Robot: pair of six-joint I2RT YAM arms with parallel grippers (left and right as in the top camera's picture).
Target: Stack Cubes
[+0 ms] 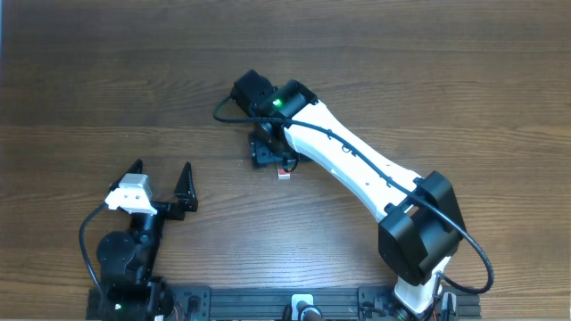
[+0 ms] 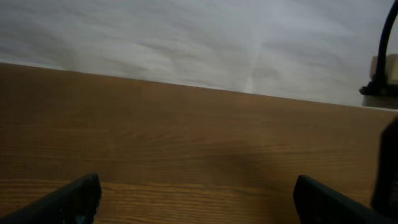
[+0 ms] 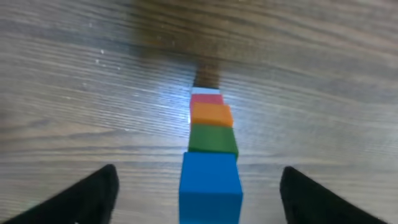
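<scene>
Right tool (image 3: 198, 173) sits wide open with nothing in it, a finger either side of the blue cube (image 3: 210, 183) on top. Below: green cube (image 3: 212, 138), orange cube (image 3: 211, 114), red cube (image 3: 207, 99), maybe a pale cube (image 3: 205, 91) on the surface (image 3: 323, 93). Any sideways finger nudge on the way out could knock them all over. Left tool (image 1: 161, 166) is open and empty, well away.

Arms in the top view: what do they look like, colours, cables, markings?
Right arm: long white link between black joints, a black cable along it, a green light near the wrist. Left arm: black, with a white block at the wrist, a looping cable, and a gripper with pointed black fingers.
</scene>
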